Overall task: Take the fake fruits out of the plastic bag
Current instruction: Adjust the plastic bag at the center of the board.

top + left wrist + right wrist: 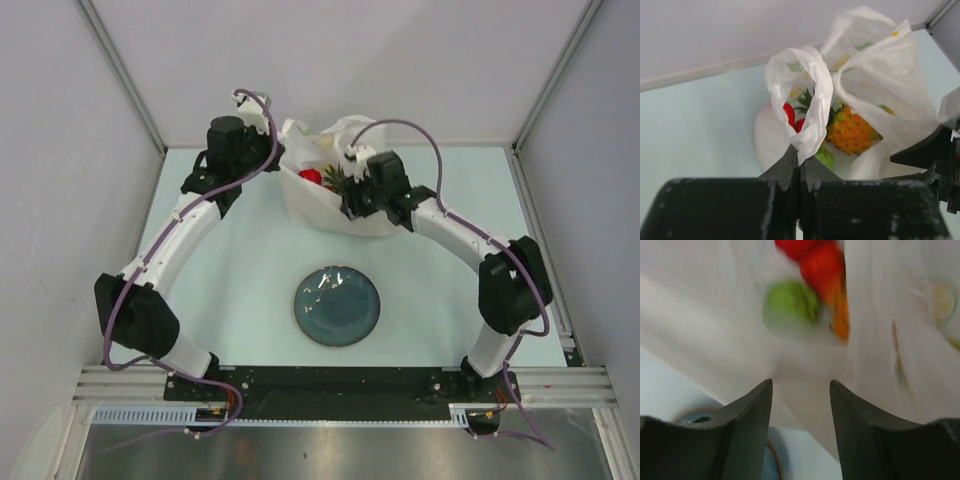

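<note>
Thin translucent white plastic bag (880, 75), far centre: limp, rim pinched by closed left gripper (799, 162) | right gripper (801, 390): half-open, empty | glossy orange plastic pineapple (852, 132): judged light, slippery, best gripped across body.

White yellow-flecked bag (880, 85), orange pineapple (852, 132), blue-grey plate (336, 306)

A pale mint-green table top (240, 290) sits boxed in by plain white panels: a back wall (330, 60), a left wall (50, 200) and a right wall (590, 200). Slim aluminium posts (120, 70) run up the back corners. A silver rail (120, 382) crosses the near edge, with a brushed metal sheet (330, 455) just below it. The light is soft and even.
</note>
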`<act>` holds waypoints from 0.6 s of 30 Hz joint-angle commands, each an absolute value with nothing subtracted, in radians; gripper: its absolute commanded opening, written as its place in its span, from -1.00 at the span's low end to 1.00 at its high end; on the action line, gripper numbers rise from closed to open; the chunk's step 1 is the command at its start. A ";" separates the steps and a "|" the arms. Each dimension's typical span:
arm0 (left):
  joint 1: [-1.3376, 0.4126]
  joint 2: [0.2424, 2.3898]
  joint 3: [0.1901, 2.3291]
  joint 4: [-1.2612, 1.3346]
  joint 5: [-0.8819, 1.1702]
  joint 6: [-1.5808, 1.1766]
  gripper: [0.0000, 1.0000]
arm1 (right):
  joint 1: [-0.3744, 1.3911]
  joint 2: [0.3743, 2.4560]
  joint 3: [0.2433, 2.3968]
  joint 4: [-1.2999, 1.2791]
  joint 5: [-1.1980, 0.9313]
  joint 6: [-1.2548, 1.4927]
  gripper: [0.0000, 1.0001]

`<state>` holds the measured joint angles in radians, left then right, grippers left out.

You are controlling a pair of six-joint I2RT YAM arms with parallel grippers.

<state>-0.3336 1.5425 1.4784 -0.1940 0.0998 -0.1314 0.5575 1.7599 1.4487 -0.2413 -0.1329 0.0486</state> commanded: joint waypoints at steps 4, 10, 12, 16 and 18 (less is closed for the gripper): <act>-0.337 1.414 1.231 -0.152 0.167 -0.209 -1.00 | 0.594 1.438 1.086 -0.229 -0.067 -0.124 0.12; -0.339 1.350 1.085 -0.141 0.196 -0.265 -0.99 | 0.548 1.330 1.046 -0.229 -0.204 -0.108 0.25; -0.344 1.333 1.063 -0.143 0.198 -0.270 -0.99 | 0.554 1.290 1.066 -0.189 -0.261 -0.083 0.27; -0.344 1.316 1.058 -0.143 0.161 -0.264 -1.00 | 0.621 1.314 1.179 -0.141 -0.281 -0.074 0.28; -0.342 1.312 1.057 -0.143 0.158 -0.264 -0.99 | 0.661 1.374 1.244 -0.117 -0.229 -0.101 0.30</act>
